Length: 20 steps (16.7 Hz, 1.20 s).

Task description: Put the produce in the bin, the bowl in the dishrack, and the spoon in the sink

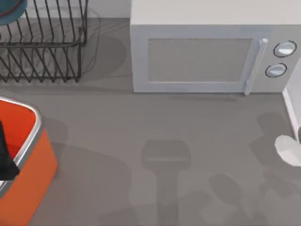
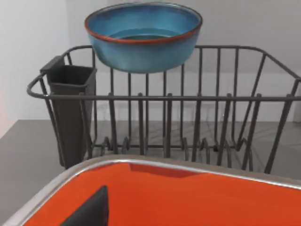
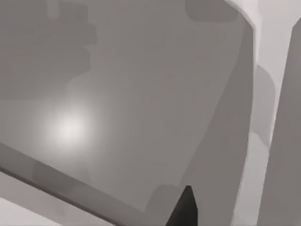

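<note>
2 arms: left over the bin (image 1: 28, 160), right by the table's right edge; grip of each could not be told.
Bowl (image 2: 143, 35): sat atop the dishrack (image 2: 188, 117), behind the bin.

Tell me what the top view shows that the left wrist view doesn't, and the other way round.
Top view alone: a white microwave oven with two round dials and the grey tabletop ahead of it. Left wrist view alone: a dark rectangular utensil cup on the rack's end. Both: the black wire dishrack, the round blue-teal bowl and the orange silver-rimmed bin.
</note>
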{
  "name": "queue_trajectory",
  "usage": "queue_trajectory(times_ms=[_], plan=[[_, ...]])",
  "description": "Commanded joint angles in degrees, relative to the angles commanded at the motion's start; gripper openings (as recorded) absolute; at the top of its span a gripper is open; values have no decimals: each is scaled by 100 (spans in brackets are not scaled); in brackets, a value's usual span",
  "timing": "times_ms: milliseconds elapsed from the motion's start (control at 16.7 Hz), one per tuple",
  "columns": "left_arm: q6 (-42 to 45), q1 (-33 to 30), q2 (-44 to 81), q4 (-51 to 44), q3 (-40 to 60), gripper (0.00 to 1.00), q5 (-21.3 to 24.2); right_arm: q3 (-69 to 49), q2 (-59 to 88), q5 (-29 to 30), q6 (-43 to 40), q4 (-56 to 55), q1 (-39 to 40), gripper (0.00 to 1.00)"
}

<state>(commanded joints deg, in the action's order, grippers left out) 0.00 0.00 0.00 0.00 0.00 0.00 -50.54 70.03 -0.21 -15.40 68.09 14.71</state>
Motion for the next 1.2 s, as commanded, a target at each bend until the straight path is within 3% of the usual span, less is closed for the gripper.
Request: queue_trajectory(times_ms=[240, 480, 900, 1200], plan=[[0, 0, 0, 0, 0, 100, 0, -1308, 667, 37, -328, 287, -448, 0], [0, 0, 0, 0, 0, 100, 0, -3528, 1827, 75, -756, 753, -961, 0], [0, 0, 0, 0, 0, 100, 0, -8327, 5071, 83, -1512, 1634, -1606, 0], [0, 0, 0, 0, 0, 100, 0, -10558, 7310, 57, -1893, 2224, -1995, 0]])
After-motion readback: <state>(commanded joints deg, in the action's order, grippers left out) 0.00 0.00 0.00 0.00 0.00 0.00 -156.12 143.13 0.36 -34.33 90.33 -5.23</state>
